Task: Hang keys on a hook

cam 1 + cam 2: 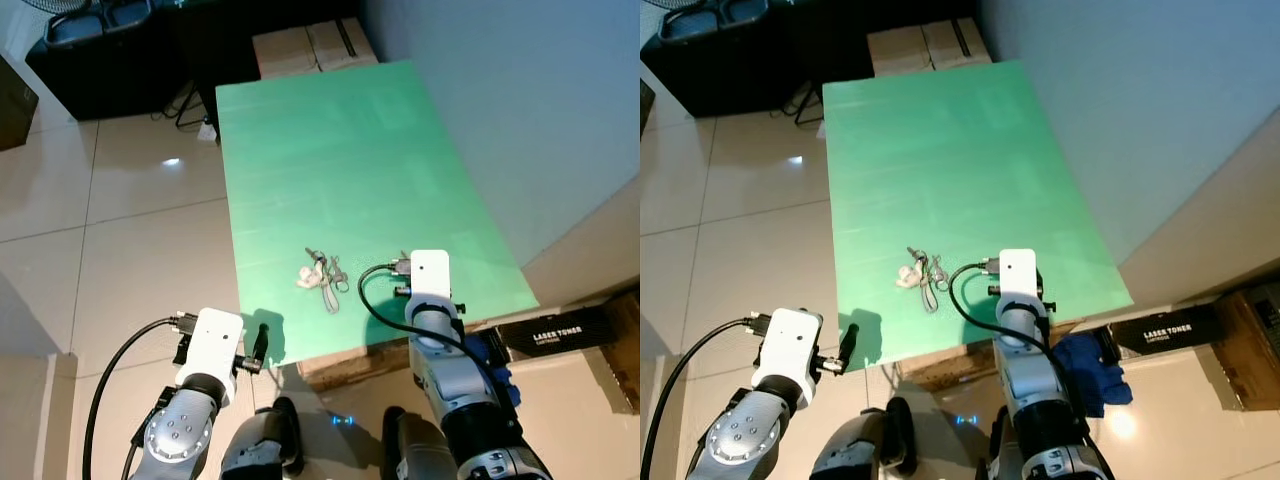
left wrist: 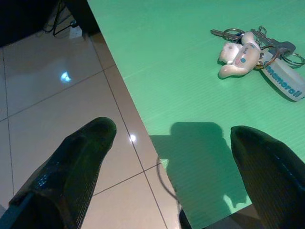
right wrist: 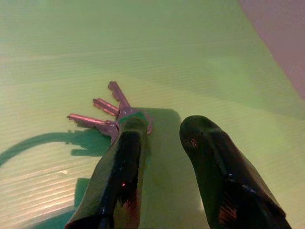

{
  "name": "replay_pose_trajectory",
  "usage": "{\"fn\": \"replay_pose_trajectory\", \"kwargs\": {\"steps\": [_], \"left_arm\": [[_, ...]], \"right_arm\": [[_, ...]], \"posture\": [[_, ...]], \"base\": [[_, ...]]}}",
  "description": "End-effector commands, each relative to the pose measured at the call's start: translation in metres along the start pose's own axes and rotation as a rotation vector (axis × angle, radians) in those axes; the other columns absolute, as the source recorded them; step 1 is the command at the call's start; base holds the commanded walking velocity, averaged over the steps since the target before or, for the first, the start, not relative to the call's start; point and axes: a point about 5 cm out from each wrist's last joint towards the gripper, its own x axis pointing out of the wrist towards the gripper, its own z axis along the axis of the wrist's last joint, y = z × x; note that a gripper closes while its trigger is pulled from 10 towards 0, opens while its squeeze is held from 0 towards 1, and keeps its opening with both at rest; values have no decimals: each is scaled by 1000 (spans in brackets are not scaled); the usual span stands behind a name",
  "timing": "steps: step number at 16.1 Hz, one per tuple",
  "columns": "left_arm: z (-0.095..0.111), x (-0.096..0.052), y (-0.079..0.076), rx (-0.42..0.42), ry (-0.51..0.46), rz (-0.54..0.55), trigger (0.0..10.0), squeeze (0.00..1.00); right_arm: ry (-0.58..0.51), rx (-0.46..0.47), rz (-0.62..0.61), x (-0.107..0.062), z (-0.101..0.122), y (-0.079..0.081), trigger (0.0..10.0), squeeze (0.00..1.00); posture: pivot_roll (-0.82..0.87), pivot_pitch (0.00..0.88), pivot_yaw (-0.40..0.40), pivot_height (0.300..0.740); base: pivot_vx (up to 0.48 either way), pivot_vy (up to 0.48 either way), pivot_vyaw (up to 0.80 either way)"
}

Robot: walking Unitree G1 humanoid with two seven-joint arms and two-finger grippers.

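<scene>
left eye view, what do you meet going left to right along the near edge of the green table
left hand → keys with white charm → right wrist camera → black box on the floor

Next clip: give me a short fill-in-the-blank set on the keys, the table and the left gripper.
1. The keys lie on a ___ table.
2. The plush charm on the keys is ___ in colour.
3. The left gripper hovers at the table's near edge with its jaws ___.
Missing words: green; white; open.
</scene>
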Motion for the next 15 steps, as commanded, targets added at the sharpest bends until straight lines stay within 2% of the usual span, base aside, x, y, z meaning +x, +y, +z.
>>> {"fn": "replay_pose_trajectory", "kwargs": {"steps": [1,7,13,14,15], "left_arm": [[-6,-3,0,4,27,-12,10000,0],[-6,-3,0,7,28,-13,10000,0],[-6,-6,0,5,30,-10,10000,0],[-7,-7,0,6,31,-11,10000,0],[-7,-7,0,6,32,-12,10000,0]], "right_arm": [[19,-13,0,-2,-3,1,10000,0],[47,-66,8,9,-12,-2,10000,0],[53,-74,6,10,-16,0,10000,0],[60,-70,7,10,-18,1,0,0],[62,-64,12,10,-19,2,0,0]], "posture": [[-47,276,97,740],[-38,277,100,740],[-32,281,97,740],[-31,279,98,740],[-29,278,98,740]], "base": [[0,0,0],[0,0,0],[0,0,0],[0,0,0],[0,0,0]]}}
